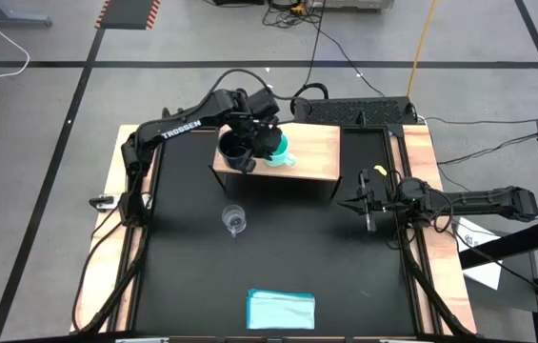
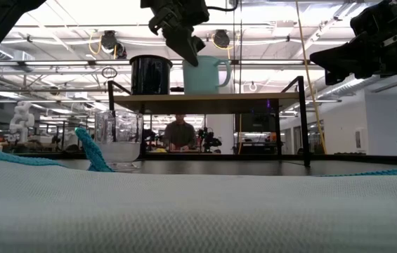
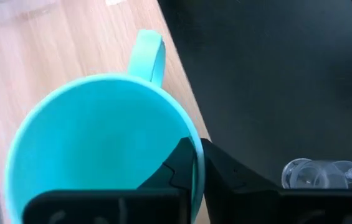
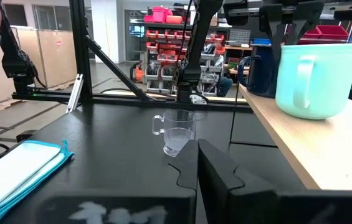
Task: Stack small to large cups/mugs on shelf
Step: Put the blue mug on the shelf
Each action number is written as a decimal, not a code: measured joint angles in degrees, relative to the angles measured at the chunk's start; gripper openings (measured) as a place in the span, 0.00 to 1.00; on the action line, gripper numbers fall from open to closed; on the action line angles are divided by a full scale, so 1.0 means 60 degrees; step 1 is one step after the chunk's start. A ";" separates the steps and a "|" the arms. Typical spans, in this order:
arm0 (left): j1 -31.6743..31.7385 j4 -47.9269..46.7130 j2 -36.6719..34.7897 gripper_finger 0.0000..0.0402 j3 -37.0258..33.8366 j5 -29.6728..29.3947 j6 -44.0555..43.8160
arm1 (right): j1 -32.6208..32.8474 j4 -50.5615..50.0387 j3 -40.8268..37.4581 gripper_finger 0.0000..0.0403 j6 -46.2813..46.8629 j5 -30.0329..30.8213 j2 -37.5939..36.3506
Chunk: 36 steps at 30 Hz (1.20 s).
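Placement step, by my read: left gripper (image 1: 267,143) sits over the turquoise mug (image 1: 278,151) on the shelf (image 1: 318,152), jaws straddling the mug's rim, one finger (image 3: 182,163) inside the wall and one outside, near together; whether they pinch the wall or have just let go I cannot tell. Turquoise mug stands upright on the wood beside the navy mug (image 1: 237,152), the two close or touching, both toward the shelf's left end. Glass cup (image 1: 234,221) stands upright on the black table (image 1: 345,276) in front of the shelf, well apart from it. Right gripper (image 1: 368,205) waits at the table's right side, jaws pressed together, holding nothing. Next likely needs the left jaws freed from the rim and a straight lift so the mug is not dragged or tipped, then a reach down for the glass cup. Turquoise mug looks near the shelf's front edge, so a sideways pull risks knocking it off. Right half of the shelf top is bare. Open table surrounds the glass cup; the cloth (image 1: 281,309) lies far off at the near edge.
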 joint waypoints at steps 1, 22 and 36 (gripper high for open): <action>0.0000 -0.0015 0.0000 0.07 0.0000 -0.0001 -0.0025 | -0.0004 0.0003 0.0003 0.00 0.0000 0.0000 0.0003; 0.0087 0.0071 0.0036 0.11 -0.0018 -0.0206 -0.0078 | -0.0002 0.0000 0.0002 0.00 0.0000 0.0000 0.0004; 0.0285 -0.0728 -0.0012 0.02 0.0710 0.0146 -0.0220 | -0.0004 0.0076 0.0001 0.00 0.0000 0.0000 0.0000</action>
